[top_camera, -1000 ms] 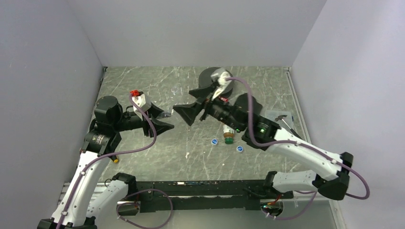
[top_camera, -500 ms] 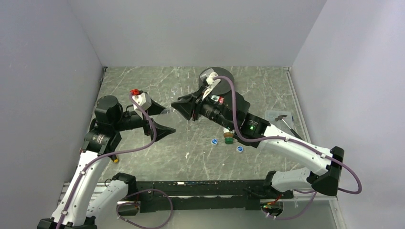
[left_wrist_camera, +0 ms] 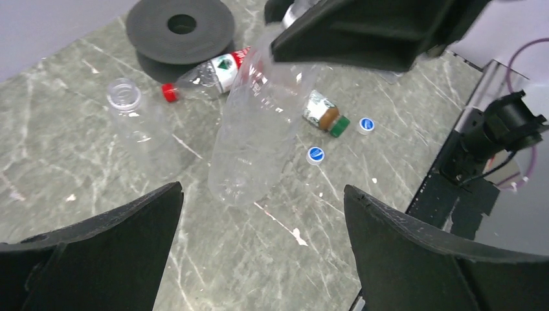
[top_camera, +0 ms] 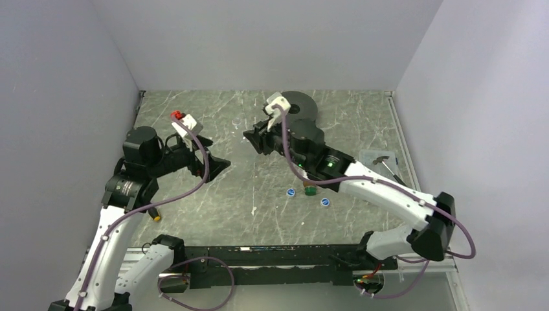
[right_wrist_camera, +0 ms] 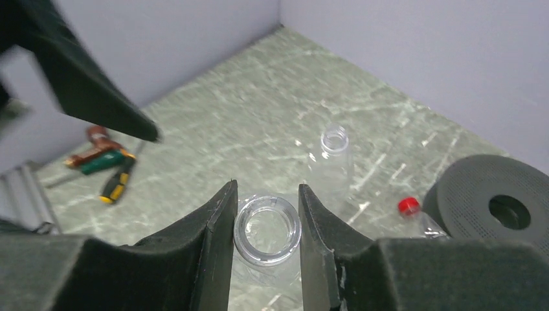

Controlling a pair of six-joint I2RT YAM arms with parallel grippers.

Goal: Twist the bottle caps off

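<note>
A plain clear bottle point(left_wrist_camera: 256, 129) with an open, capless mouth point(right_wrist_camera: 267, 231) hangs above the table, and my right gripper point(right_wrist_camera: 267, 194) point(top_camera: 251, 138) is shut on its neck. My left gripper point(left_wrist_camera: 262, 188) point(top_camera: 213, 152) is wide open just short of the bottle's base and holds nothing. A second clear bottle point(left_wrist_camera: 129, 116) point(right_wrist_camera: 333, 162) stands uncapped on the table. The red-labelled bottle point(left_wrist_camera: 207, 74) lies on its side with its red cap point(right_wrist_camera: 408, 207) on. The amber bottle point(left_wrist_camera: 320, 113) point(top_camera: 309, 186) also lies flat, with a green cap on it. Two blue caps point(left_wrist_camera: 315, 154) point(left_wrist_camera: 367, 124) lie loose near it.
A black disc point(top_camera: 301, 103) point(right_wrist_camera: 498, 207) lies at the back of the table. A yellow-handled screwdriver point(right_wrist_camera: 110, 181) lies at the left, and a small tool point(top_camera: 383, 162) at the right. Grey walls close in three sides.
My left gripper opened, let go of the clear bottle and drew back to the left. My right gripper shut on the bottle's neck and carried it down.
</note>
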